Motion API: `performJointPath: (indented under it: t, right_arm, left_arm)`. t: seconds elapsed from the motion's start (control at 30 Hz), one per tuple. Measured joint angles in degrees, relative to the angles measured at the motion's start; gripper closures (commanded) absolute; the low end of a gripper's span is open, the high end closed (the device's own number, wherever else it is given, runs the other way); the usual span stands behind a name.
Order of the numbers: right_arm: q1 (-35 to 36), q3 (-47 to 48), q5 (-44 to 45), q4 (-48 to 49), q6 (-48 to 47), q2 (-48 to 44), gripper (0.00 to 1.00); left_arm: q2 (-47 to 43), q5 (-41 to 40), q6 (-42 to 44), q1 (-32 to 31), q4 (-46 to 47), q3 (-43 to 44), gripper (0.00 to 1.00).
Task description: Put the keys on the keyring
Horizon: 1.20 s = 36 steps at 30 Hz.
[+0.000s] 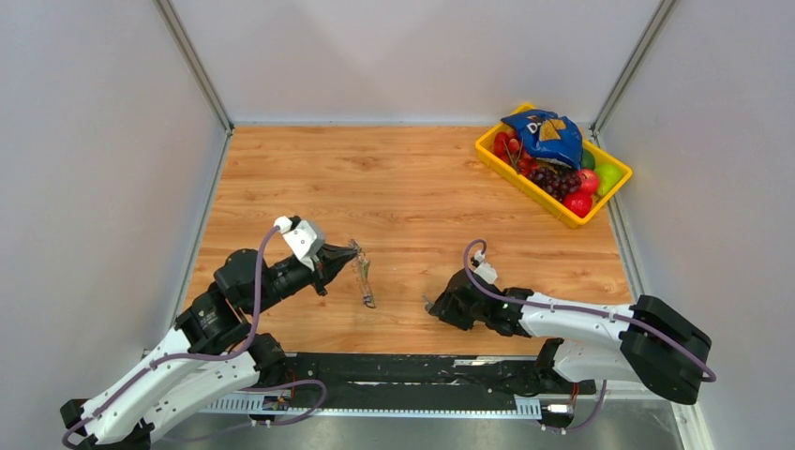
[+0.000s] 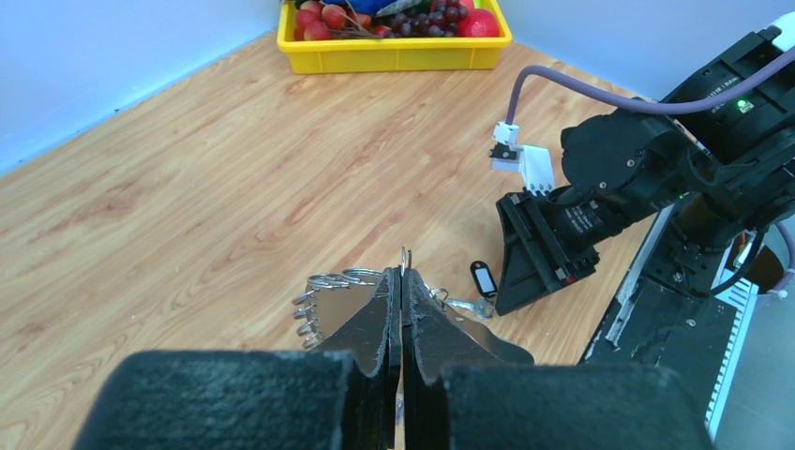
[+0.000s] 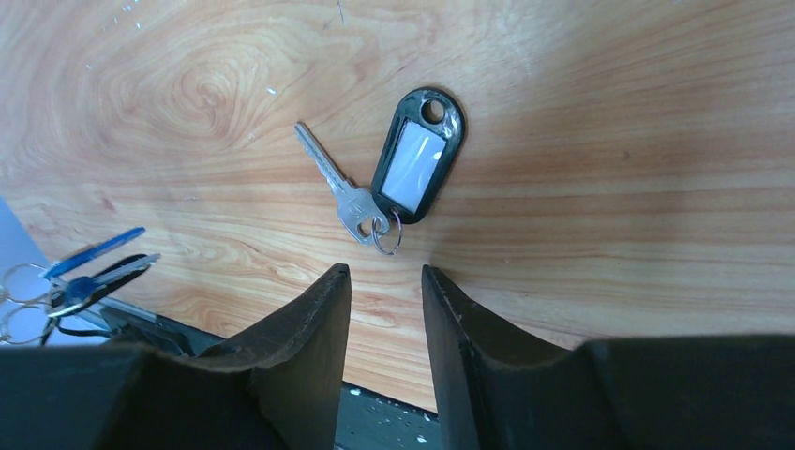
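My left gripper point(image 1: 343, 255) is shut on the thin silver keyring point(image 2: 404, 256), whose edge sticks out above the fingertips in the left wrist view. Small split rings point(image 2: 323, 284) and keys hang from it; in the top view the bunch point(image 1: 363, 279) dangles above the table. A loose silver key point(image 3: 330, 181) with a black plastic tag point(image 3: 417, 159) lies flat on the wood. My right gripper point(image 3: 384, 272) is open and empty, its tips just short of that key's small ring. The tag also shows in the left wrist view point(image 2: 483, 279), in front of the right gripper point(image 2: 539, 248).
A yellow basket point(image 1: 489, 155) with fruit and a blue bag stands at the back right corner. White walls close three sides. A black rail point(image 1: 394, 370) runs along the near edge. Blue-headed keys point(image 3: 89, 272) show at the left edge of the right wrist view.
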Motion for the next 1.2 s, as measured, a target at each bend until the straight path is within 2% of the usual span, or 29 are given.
performJointPath:
  t: [0.37,0.57,0.8,1.03,1.2]
  right_arm:
    - [-0.1,-1.6,3.0,2.1,5.6,-0.5,0.62]
    - [-0.5,-1.6,4.5,2.1,6.4,0.0,0.69]
    - [-0.9,-1.4,5.1,3.0,6.9,1.0,0.72]
    - [-1.0,-1.1,5.3,4.1,7.0,2.4,0.79]
    - [-1.0,-1.1,5.6,4.3,7.1,2.7,0.90]
  left_arm:
    - [-0.8,-0.1,0.2,0.0,0.1,-1.2,1.00]
    - [-1.3,-0.1,0.2,0.0,0.2,-1.4,1.00]
    - [-2.0,-0.2,0.2,0.0,0.2,-1.9,1.00]
    - [-2.6,-0.4,0.2,0.0,0.2,-2.4,1.00]
    - [-2.9,-0.8,0.2,0.0,0.2,-2.4,1.00]
